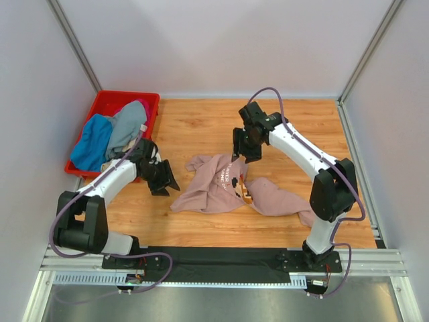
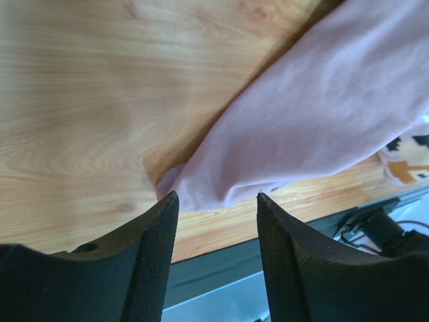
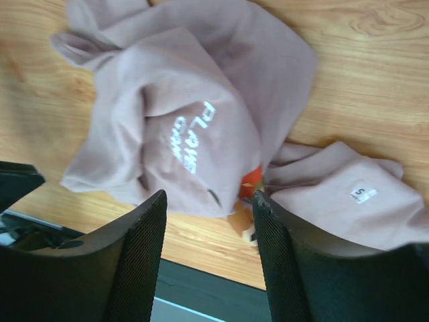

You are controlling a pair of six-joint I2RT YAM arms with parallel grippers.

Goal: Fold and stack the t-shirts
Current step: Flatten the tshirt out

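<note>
A dusty-pink t-shirt (image 1: 224,184) lies crumpled at the middle of the wooden table, with white lettering and an orange-brown print showing. In the right wrist view the pink t-shirt (image 3: 188,100) bunches up just beyond my right gripper (image 3: 209,198), which is open and holds nothing. My right gripper (image 1: 242,153) hovers over the shirt's far edge. My left gripper (image 1: 161,180) stands open and empty just left of the shirt. A sleeve or hem of the pink t-shirt (image 2: 322,100) reaches almost to the left gripper (image 2: 216,201). Blue (image 1: 92,144), grey (image 1: 126,127) and magenta (image 1: 144,107) t-shirts are piled in the crate.
A red plastic crate (image 1: 100,106) stands at the back left corner, close behind my left arm. White walls enclose the table on three sides. A black strip and a metal rail (image 1: 221,258) run along the near edge.
</note>
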